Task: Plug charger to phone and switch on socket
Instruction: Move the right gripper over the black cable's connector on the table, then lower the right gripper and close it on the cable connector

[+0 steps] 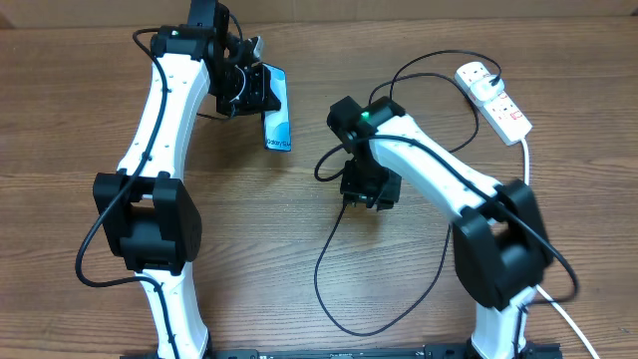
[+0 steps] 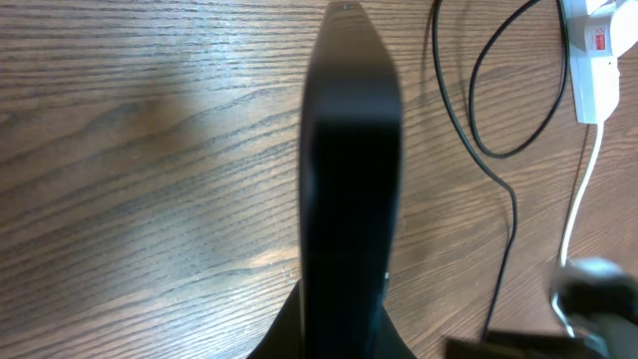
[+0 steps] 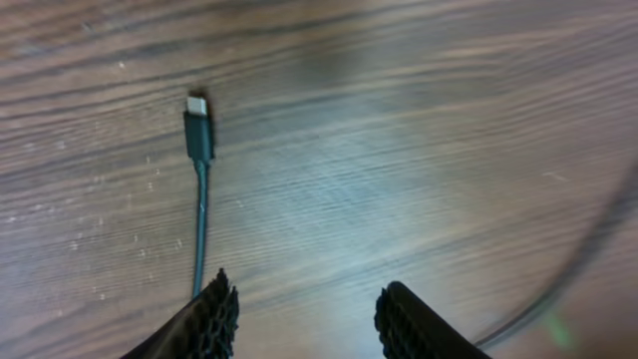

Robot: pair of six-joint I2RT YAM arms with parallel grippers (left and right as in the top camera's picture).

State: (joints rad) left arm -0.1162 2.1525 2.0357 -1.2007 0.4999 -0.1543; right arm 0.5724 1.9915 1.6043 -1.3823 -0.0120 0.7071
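The left arm point(image 1: 159, 120) rises from the near edge and reaches up the left side to the far edge, bending inward at the wrist. The left gripper point(image 1: 251, 88) is clenched on the phone point(image 1: 278, 118), grasping its far end. The phone is tilted, not flat, and sits towards the far edge, left of centre. It is a slim slab with a pale blue screen and a black bezel. In the left wrist view it shows edge-on as a dark, smooth, narrow bar point(image 2: 349, 179), and the gripper's own black fingertips show at the bottom edge, on either side of it.

The right arm point(image 1: 449, 179) comes from the near right corner and stretches towards the centre, wrist turned down. The right gripper point(image 3: 309, 299) hangs over the middle of the table point(image 1: 80, 120) with its jaws released and only bare wood between them. Its fingers point(image 3: 209, 324) are black with a ribbed, honeycomb-like surface.

The charger point(image 1: 329, 269) is a thin black cable lying in loose loops across the centre and right of the table. Its small connector point(image 3: 197, 125) lies flat on the wood ahead of the right gripper, the cable running back to just beside one finger.

The socket point(image 1: 495, 100), a white oblong block with red marks, lies in the far right corner. A thick white cord point(image 1: 525, 160) leaves it towards the near edge. The table is brown wood grain.
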